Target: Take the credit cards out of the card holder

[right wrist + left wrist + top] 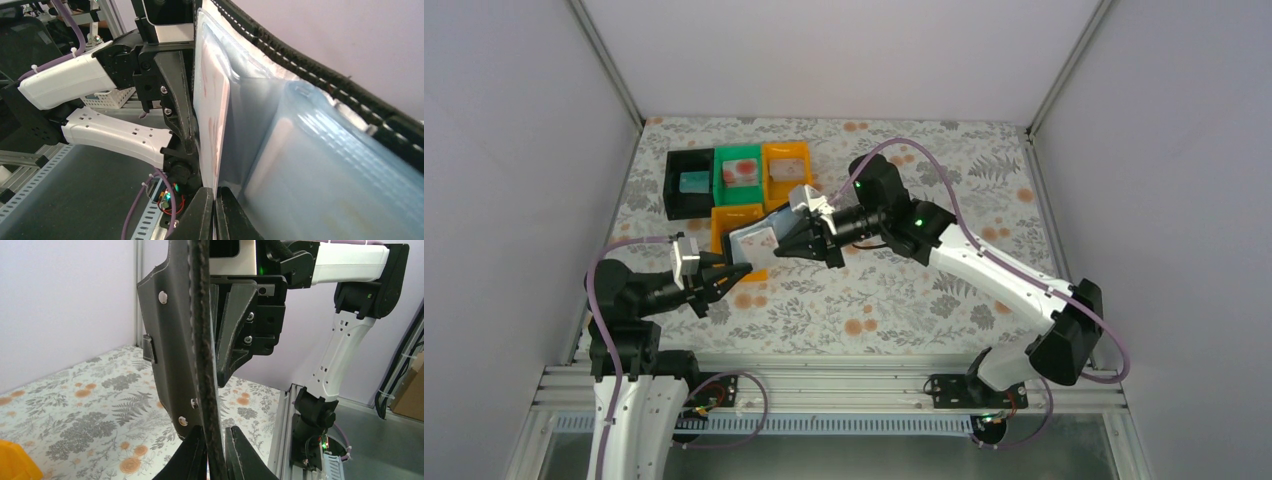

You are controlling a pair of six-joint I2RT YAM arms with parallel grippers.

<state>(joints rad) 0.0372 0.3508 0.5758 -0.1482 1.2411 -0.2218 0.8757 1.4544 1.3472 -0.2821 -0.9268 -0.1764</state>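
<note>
I have the card holder (pixel 759 235) lifted off the worktop (pixel 904 300) between my two arms, over the nearer orange tray (pixel 722 220). My left jaws are clamped on its thick stitched edge. My right jaws are pinched together on the thin edge of a whitish card with red markings (pixel 221 115), which sits at the mouth of a clear pocket; how far out it stands I cannot tell. To do this pull well, I judge my right arm should draw straight along the pocket's opening without twisting, while my left grip acts as a firm anchor. A skewed pull could wedge a corner of the card in the pocket or drag the holder from my left jaws. The holder is black outside, with small rivets and a short strap tab (pixel 148 349). Inside it shows pale blue-grey plastic pockets, glossy and rather slack, within a dark stitched border. Whether the other pockets hold cards I cannot tell.
</note>
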